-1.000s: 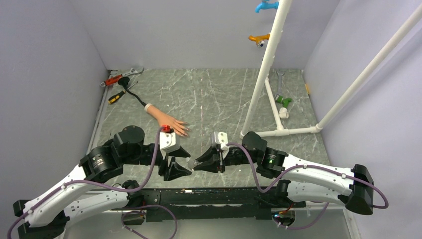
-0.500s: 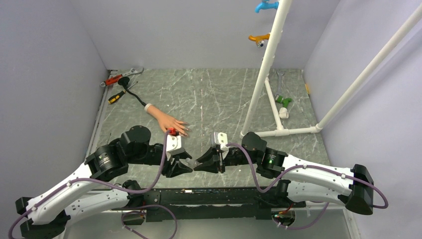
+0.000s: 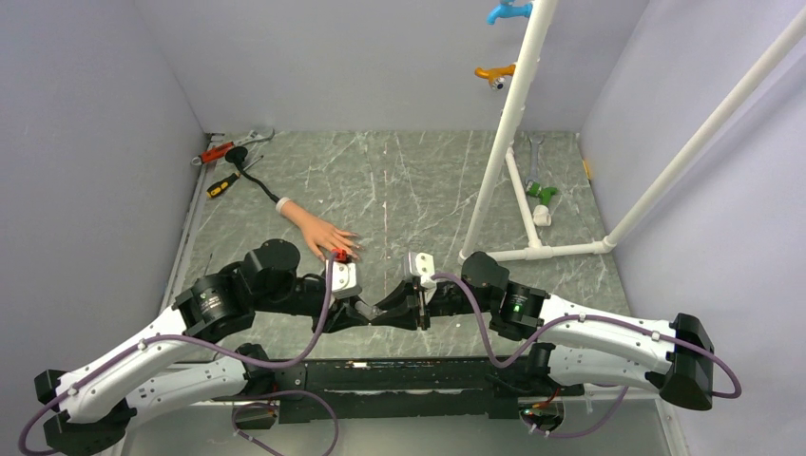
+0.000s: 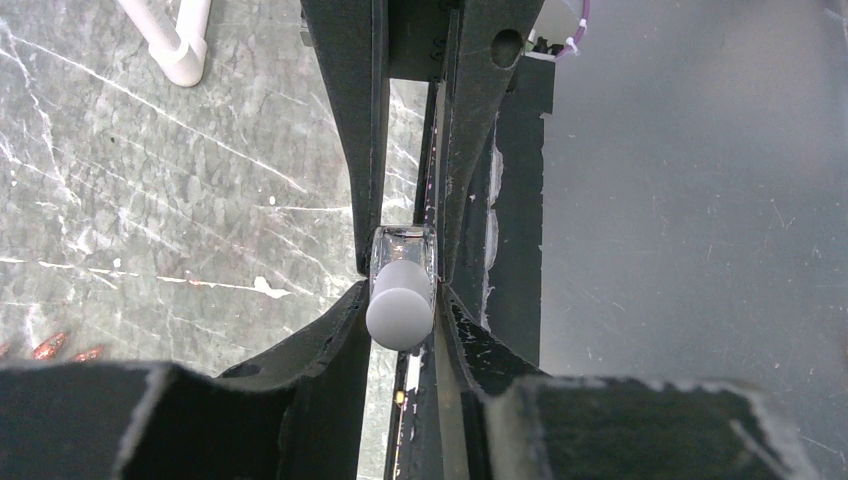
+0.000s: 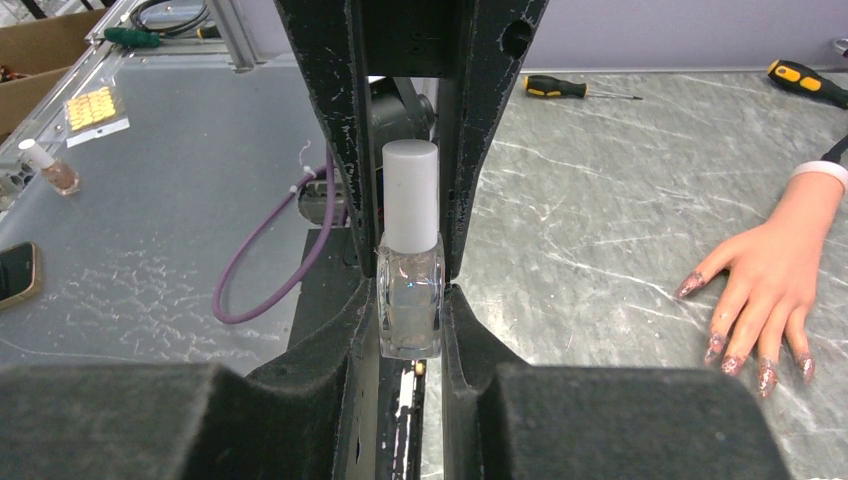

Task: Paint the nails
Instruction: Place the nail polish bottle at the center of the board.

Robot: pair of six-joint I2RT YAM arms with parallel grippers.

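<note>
A flesh-coloured mannequin hand [image 3: 318,231] with a white cuff lies on the marble table, fingers toward me. Its glittery pink nails [image 5: 733,365] show in the right wrist view and at the left wrist view's edge [image 4: 50,350]. My right gripper [image 3: 392,311] [image 5: 411,312] is shut on the glass body of a small clear bottle [image 5: 410,285]. My left gripper [image 3: 364,310] [image 4: 400,290] faces it, its jaws closing on the bottle's white cap [image 4: 400,305] [image 5: 411,195]. The two grippers meet just in front of the hand's fingertips.
A white PVC pipe frame [image 3: 504,123] stands at the right with a green fitting [image 3: 542,193] at its foot. A wrench [image 3: 233,144] and screwdrivers [image 3: 223,185] [image 5: 560,88] lie at the back left. The table's front edge [image 3: 418,359] runs just below the grippers.
My left arm has swung right and its jaws, wide open a second ago, are closing round the bottle's cap. The right arm and bottle have held still.
</note>
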